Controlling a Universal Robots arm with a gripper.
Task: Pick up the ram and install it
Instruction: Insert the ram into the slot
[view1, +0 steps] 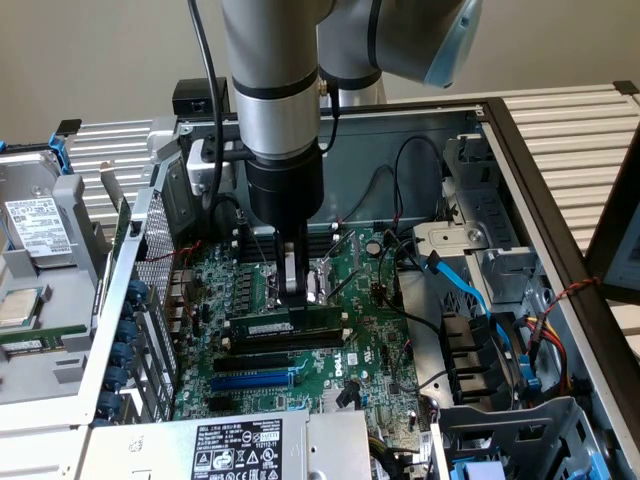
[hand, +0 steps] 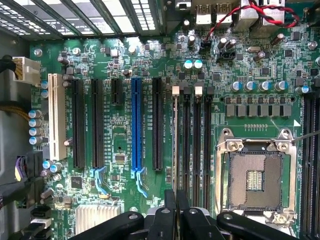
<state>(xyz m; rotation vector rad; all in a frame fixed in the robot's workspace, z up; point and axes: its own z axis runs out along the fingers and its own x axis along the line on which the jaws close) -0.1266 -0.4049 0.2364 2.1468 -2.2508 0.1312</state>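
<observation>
down at the black memory slots (view1: 285, 345), the pincer (hand: 175, 196) is clamped on the ram (view1: 305, 325); its sticker (view1: 268, 327) reads illegibly.

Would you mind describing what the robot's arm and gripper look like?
The arm is a thick silver-grey tube with a narrow black band and a pale blue joint cap. Below it sits a black cylindrical wrist section. A black cable runs down alongside. The gripper is black, with slim fingers on jointed links with round pivot bolts.
</observation>
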